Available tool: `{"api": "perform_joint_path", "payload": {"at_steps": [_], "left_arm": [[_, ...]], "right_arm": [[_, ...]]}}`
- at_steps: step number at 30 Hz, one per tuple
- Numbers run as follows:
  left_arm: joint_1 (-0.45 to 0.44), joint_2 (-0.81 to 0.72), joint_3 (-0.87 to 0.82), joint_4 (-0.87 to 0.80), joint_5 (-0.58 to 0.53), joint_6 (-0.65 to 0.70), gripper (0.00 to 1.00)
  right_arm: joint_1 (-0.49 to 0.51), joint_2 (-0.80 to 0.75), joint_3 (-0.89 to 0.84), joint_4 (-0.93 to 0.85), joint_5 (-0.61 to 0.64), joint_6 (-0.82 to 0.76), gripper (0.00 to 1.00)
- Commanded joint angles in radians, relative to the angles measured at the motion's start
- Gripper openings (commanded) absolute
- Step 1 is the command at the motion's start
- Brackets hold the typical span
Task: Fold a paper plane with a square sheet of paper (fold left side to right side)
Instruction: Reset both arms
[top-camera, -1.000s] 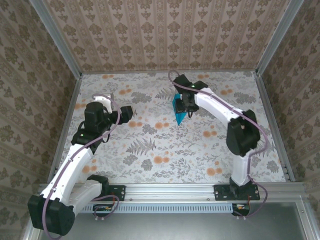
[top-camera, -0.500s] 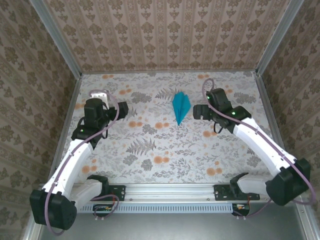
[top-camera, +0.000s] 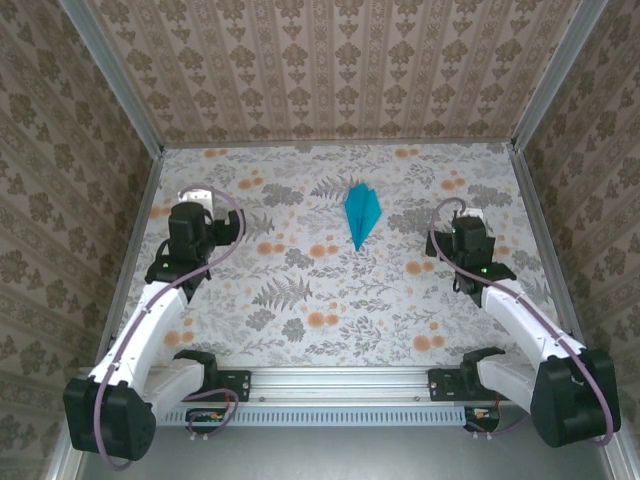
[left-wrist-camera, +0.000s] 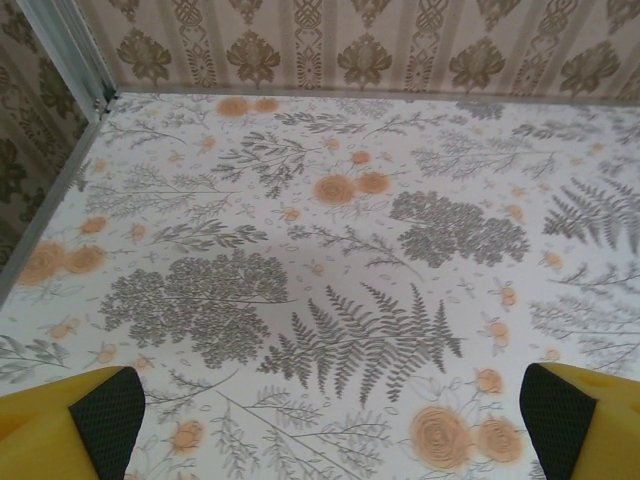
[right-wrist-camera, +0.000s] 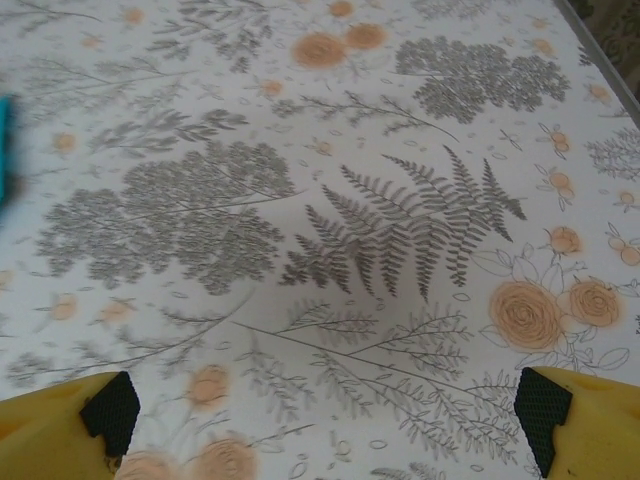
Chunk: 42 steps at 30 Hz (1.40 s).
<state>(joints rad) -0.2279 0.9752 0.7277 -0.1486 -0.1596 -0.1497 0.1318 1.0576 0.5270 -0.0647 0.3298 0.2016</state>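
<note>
— Where was the paper plane?
— It lay flat on the flowered table, toward the far side, between the two arms and apart from both.
— And the jaws?
— The left gripper stood wide apart above the table, grasping nothing. The right gripper was equally released and empty.

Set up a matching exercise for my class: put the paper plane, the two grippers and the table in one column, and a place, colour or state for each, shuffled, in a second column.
Column A
1. paper plane
2. left gripper
3. right gripper
4. table

Column B
a. jaws open, to the right of the plane
b. floral print, orange blooms and grey ferns
c. turquoise, tip pointing toward the near edge
d. jaws open, to the left of the plane

Pairs: 1-c; 2-d; 3-a; 4-b
</note>
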Motion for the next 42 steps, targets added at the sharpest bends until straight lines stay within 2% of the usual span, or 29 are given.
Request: {"api": "perform_joint_path", "payload": {"at_steps": [1,5,16,23,27,31,38,42], "left_arm": [[0.006,-0.013,-0.019,0.038,-0.051,0.085,1.0],[0.007,-0.009,-0.031,0.053,-0.053,0.109,1.0],[0.022,0.019,-0.03,0.06,-0.028,0.143,1.0],[0.042,0.008,-0.036,0.05,-0.025,0.15,1.0],[0.049,0.003,-0.039,0.04,-0.036,0.153,1.0],[0.058,0.02,-0.073,0.072,-0.079,0.183,1.0],[0.068,0.102,-0.194,0.241,-0.185,0.256,1.0],[0.077,0.158,-0.234,0.339,-0.18,0.283,1.0]], "right_arm": [[-0.046,0.015,-0.08,0.28,-0.014,-0.053,1.0],[-0.081,0.107,-0.116,0.41,-0.058,-0.076,1.0],[-0.087,0.26,-0.171,0.821,-0.191,-0.176,1.0],[-0.088,0.484,-0.162,1.022,-0.246,-0.201,1.0],[-0.115,0.47,-0.12,0.913,-0.234,-0.158,1.0],[-0.116,0.472,-0.122,0.921,-0.235,-0.158,1.0],[-0.115,0.47,-0.124,0.924,-0.233,-0.159,1.0],[-0.115,0.47,-0.123,0.924,-0.233,-0.159,1.0]]}}
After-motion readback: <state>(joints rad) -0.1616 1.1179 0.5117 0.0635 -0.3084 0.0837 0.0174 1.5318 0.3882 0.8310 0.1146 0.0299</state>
